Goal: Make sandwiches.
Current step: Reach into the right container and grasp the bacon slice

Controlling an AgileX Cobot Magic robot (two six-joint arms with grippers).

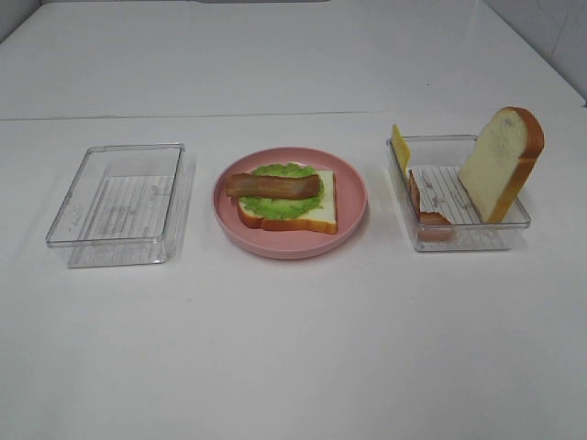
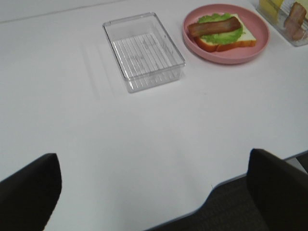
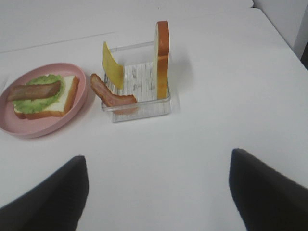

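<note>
An open sandwich [image 1: 286, 197] lies on the round pink plate [image 1: 351, 197] in the middle of the table: a bread slice, green lettuce [image 1: 284, 205] and one bacon strip [image 1: 273, 186] on top. To its right, a clear box [image 1: 459, 236] holds an upright bread slice [image 1: 500, 160], a yellow cheese slice [image 1: 400, 147] and a second bacon strip [image 1: 426, 206]. Neither gripper shows in the high view. My left gripper [image 2: 154, 192] is open near the table's front edge, far from the plate [image 2: 226, 57]. My right gripper [image 3: 159, 192] is open, short of the box [image 3: 139, 109], and holds nothing.
An empty clear box [image 1: 119, 206] with a ribbed floor stands left of the plate, also in the left wrist view [image 2: 144, 50]. The white table [image 1: 293, 348] is bare in front of the three containers. Its front edge shows between the left fingers.
</note>
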